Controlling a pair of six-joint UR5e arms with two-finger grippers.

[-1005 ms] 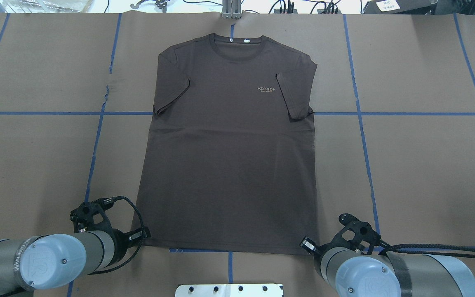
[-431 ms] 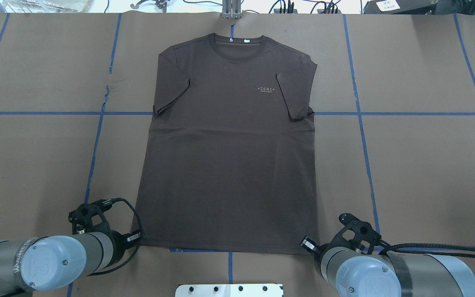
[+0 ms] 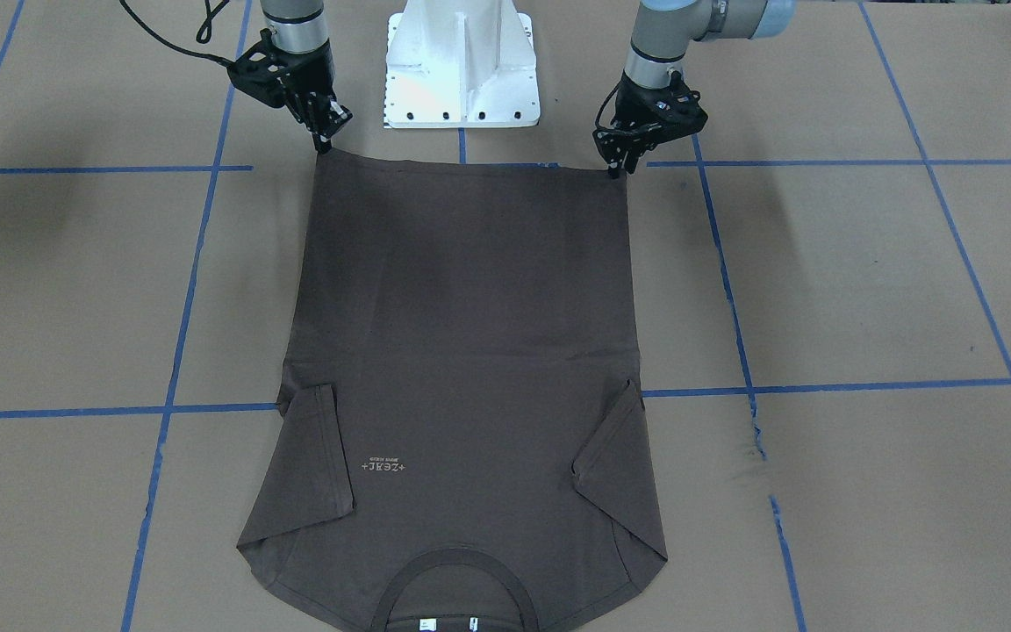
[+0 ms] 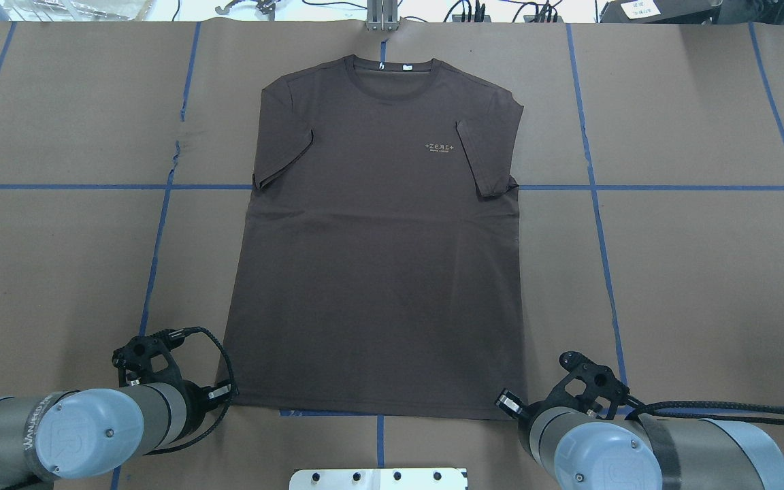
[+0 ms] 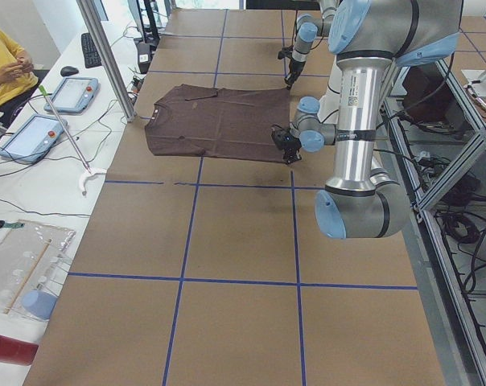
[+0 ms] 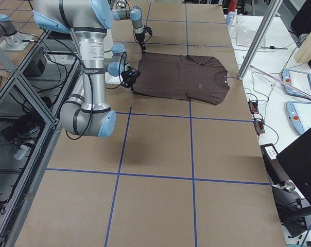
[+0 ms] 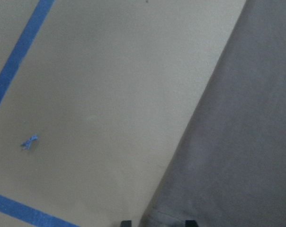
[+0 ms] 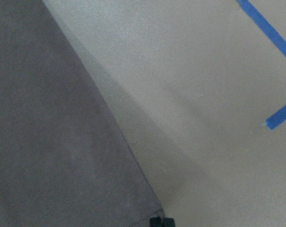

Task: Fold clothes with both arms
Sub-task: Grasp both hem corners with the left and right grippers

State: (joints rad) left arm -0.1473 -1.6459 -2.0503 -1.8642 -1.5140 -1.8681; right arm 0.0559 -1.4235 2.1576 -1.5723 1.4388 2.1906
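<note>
The dark brown T-shirt (image 4: 378, 238) lies flat and face up on the brown table, collar at the far edge and hem toward me. It also shows in the front view (image 3: 470, 351). My left gripper (image 3: 615, 167) is at the hem corner on my left. In the left wrist view its fingertips (image 7: 126, 222) stand apart, with the shirt corner (image 7: 155, 215) between them. My right gripper (image 3: 326, 145) is at the other hem corner. In the right wrist view the right gripper (image 8: 161, 221) has its tips together on that corner of the shirt (image 8: 53, 142).
The white pedestal base (image 3: 462, 70) stands just behind the hem, between the arms. Blue tape lines (image 4: 160, 224) cross the paper-covered table. A metal post (image 4: 382, 17) stands past the collar. A side bench with tablets (image 5: 34, 129) and an operator (image 5: 6, 64) is beyond the far edge.
My left gripper has closed partway at the hem corner. The right arm and the shirt look unchanged.
</note>
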